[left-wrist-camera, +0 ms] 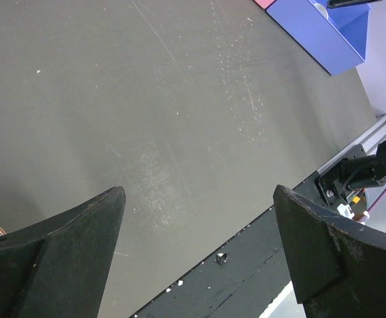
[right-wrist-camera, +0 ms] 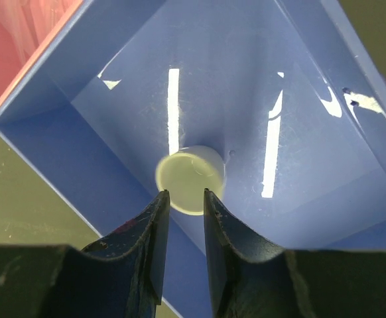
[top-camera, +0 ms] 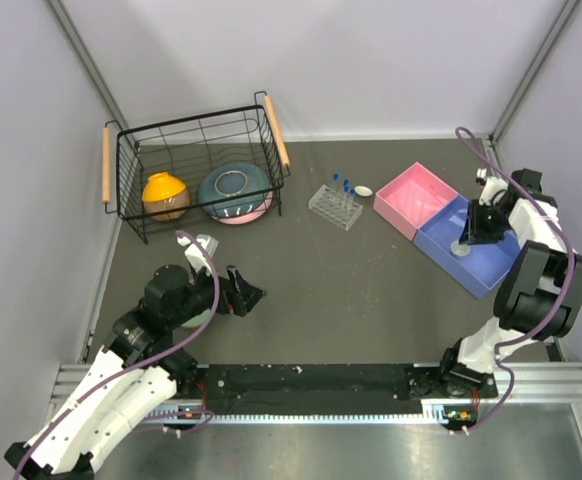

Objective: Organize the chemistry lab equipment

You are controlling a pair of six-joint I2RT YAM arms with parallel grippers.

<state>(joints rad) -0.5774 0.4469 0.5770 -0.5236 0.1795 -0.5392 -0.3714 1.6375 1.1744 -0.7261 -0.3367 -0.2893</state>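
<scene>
Two fingers (right-wrist-camera: 154, 225) of the right gripper (right-wrist-camera: 186, 194) stand close together at a tiny white round cup (right-wrist-camera: 190, 171) inside a blue square plastic box (right-wrist-camera: 113, 112); whether they grasp it, I cannot tell. The left gripper (left-wrist-camera: 198, 191) is spread wide and empty.

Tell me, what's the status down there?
Left tool open, empty. Right tool nearly shut above white cup in blue bin; grip unclear. Nothing blocking.

White cup (right-wrist-camera: 192, 169) in blue bin (right-wrist-camera: 299, 86), beneath claw (right-wrist-camera: 186, 196)

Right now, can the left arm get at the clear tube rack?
Probably yes. The left fingers are open over bare table, and nothing lies between them and the tube rack; the wire basket sits aside.
</scene>
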